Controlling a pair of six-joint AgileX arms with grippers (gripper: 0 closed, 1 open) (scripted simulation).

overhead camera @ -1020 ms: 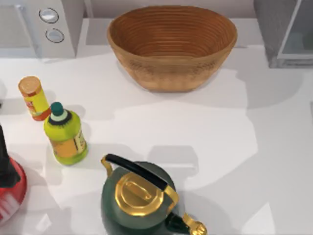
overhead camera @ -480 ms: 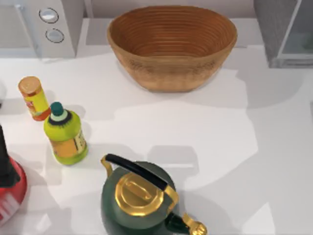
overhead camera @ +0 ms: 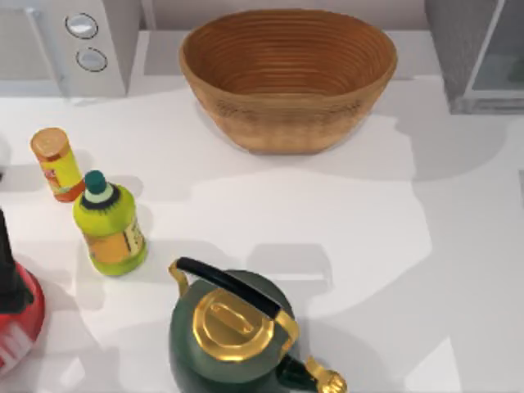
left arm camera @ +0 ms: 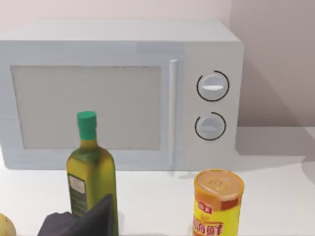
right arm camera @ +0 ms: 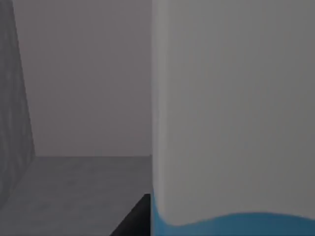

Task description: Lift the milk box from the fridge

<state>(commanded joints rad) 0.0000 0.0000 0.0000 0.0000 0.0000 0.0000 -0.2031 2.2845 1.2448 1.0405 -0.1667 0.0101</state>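
Right wrist view sits right up against the milk box [right arm camera: 231, 113], a carton with a white upper face and a blue band starting at its lower edge, inside the fridge [overhead camera: 479, 53], the dark grey cabinet with the pale glassy panel at the table's far right corner. Grey interior walls and floor sit beside the carton. A dark edge, probably a finger, shows low next to it, but I can't tell whether the right gripper is apart or clamped on the carton.

For the lift: confirm the grip is square on the carton's flat sides, raise straight up, keep it upright, and stay clear of the fridge walls.

Left arm is parked on the left side, facing the light grey microwave with two round knobs [left arm camera: 120, 93]; can't tell its gripper state either.

Containers: the woven brown basket [overhead camera: 288, 78] holds nothing. The dark green kettle with gold lid [overhead camera: 233, 332] is closed, contents hidden.
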